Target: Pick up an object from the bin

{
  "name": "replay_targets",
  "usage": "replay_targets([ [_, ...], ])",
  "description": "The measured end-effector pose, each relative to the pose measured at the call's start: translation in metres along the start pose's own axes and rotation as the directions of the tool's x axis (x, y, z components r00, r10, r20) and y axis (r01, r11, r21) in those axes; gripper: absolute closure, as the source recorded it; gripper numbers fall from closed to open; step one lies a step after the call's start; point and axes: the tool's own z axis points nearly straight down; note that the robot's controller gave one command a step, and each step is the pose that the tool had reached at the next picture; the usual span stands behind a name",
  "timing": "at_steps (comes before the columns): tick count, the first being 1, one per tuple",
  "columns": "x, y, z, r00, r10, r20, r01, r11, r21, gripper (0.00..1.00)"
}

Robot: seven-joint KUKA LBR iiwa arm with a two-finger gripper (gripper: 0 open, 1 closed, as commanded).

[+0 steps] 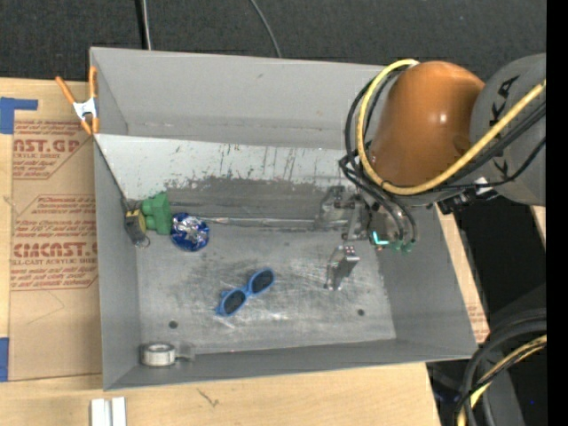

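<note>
Nothing is picked up yet: the gripper (337, 273) hangs low over bare floor at the right of the bin (114, 264), fingers spread apart with nothing between them (blue sunglasses (244, 293) lie nearest, to its left), so the whole grasp is left to do.

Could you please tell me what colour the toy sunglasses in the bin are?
Blue sunglasses, camera view.

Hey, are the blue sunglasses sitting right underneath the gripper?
No, the blue sunglasses lie on the bin floor, apart from the gripper, toward the view's left of it.
</note>
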Motion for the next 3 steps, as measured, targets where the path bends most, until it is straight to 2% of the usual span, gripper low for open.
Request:
replay_targets([
  [1, -0.050, 0.101, 0.155, 0.994, 0.112, 0.009, -0.112, 0.994, 0.001, 0.00],
  [2, 0.037, 0.097, 0.155, 0.999, 0.035, 0.025, -0.035, 0.999, -0.004, 0.00],
  [3, 0.038, 0.098, 0.155, 0.999, 0.034, 0.011, -0.034, 0.999, -0.003, 1.00],
])
